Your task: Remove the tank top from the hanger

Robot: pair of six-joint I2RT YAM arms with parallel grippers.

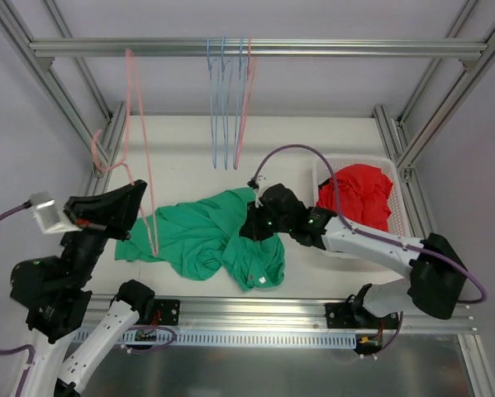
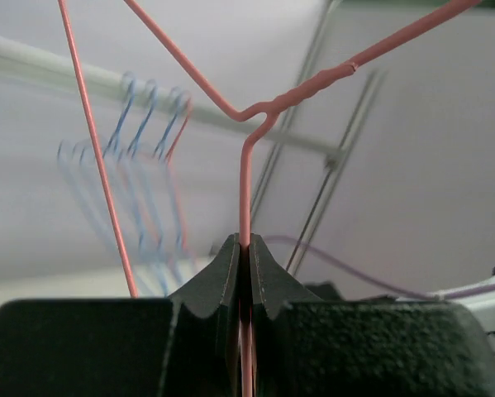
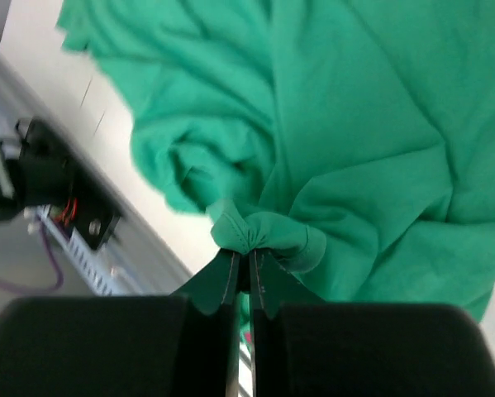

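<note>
The green tank top point(image 1: 206, 236) lies crumpled on the table in the middle. A pink wire hanger point(image 1: 140, 141) stands tilted above its left side, and its lower end is clear of the fabric. My left gripper point(image 1: 138, 192) is shut on the hanger's wire; in the left wrist view the wire point(image 2: 245, 178) runs up out of the closed jaws of the left gripper point(image 2: 245, 245). My right gripper point(image 1: 252, 225) is shut on a bunched fold of the tank top point(image 3: 354, 124), and in the right wrist view the right gripper point(image 3: 245, 256) holds it just above the table.
Several blue hangers and a pink one point(image 1: 228, 99) hang from the top rail at the back. A white basket point(image 1: 401, 194) with a red garment point(image 1: 359, 194) stands at the right. Frame posts rise at both sides.
</note>
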